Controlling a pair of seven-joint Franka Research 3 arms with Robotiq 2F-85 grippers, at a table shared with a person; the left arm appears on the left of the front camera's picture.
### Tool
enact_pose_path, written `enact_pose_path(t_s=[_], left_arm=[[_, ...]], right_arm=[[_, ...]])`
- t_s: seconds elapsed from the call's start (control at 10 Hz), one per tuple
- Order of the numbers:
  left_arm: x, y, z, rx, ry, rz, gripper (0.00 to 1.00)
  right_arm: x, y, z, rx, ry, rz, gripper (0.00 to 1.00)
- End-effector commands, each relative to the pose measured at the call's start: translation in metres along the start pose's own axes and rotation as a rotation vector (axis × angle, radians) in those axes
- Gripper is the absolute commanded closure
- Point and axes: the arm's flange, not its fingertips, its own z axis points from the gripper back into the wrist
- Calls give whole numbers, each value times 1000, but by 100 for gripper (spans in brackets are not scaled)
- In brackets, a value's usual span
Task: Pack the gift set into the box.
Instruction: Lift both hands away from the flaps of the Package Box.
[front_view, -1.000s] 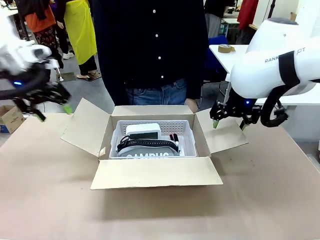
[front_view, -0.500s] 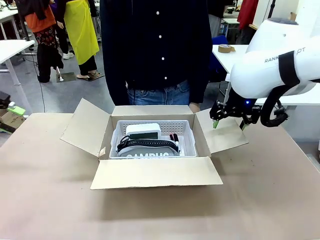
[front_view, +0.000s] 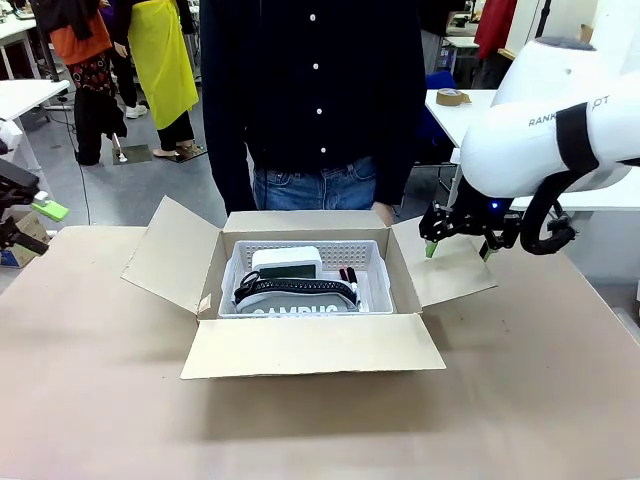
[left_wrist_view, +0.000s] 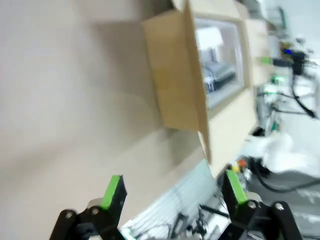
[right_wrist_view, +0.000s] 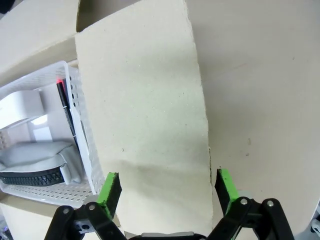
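Under right jaws (parted): box flap (right_wrist_view: 150, 125).

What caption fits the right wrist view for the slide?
Open right gripper poised over a flap of the box, gift set sitting inside.

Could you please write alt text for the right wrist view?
The robot's open right hand is poised over a brown box flap. Beside the flap, a white basket holds a white boxy item, a grey pouch with a black zipper and a pen.
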Motion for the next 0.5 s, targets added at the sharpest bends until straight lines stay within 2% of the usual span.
enact_pose_path(t_s=[0.0, 0.2, 0.3, 0.4], left_arm=[[6, 20, 25, -160, 79, -25, 0], [9, 42, 40, -297, 129, -81, 0], [12, 50, 43, -308, 137, -74, 0], [14, 59, 47, -380, 225, -135, 0]], right_arm=[[1, -27, 18, 103, 18, 21, 0], [-2, -97, 44, 310, 83, -2, 0], [-5, -129, 53, 421, 116, -13, 0], [-9, -161, 58, 567, 159, 4, 0]])
